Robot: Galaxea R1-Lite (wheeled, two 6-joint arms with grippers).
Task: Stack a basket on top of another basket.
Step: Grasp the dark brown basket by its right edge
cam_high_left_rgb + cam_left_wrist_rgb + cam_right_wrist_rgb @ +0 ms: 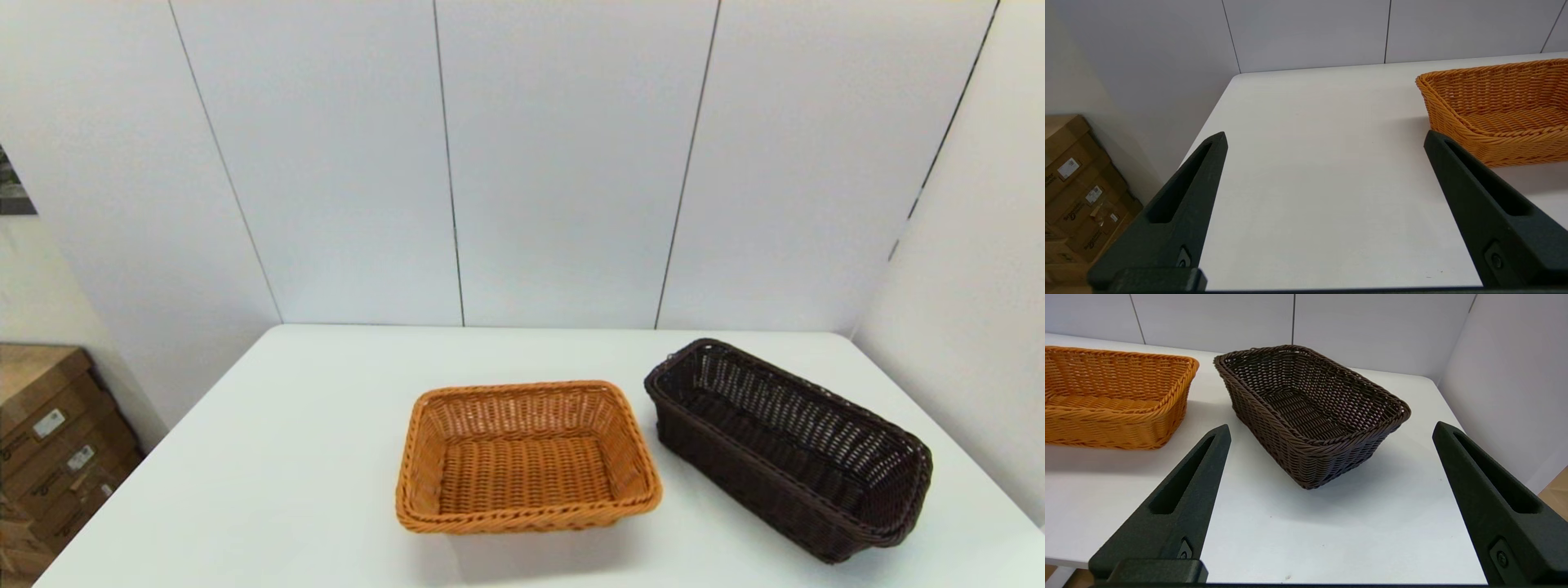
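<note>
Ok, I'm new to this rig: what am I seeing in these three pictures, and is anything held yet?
One picture looks down from the robot's head; the other two come from cameras on its wrists. On the white table sit an orange basket and, to its right and apart from it, a dark brown basket. The black prongs are fingers. The left gripper is open over bare table beside the orange basket. The right gripper is open, facing the dark brown basket. Nothing is held; the baskets are not yet stacked.
</note>
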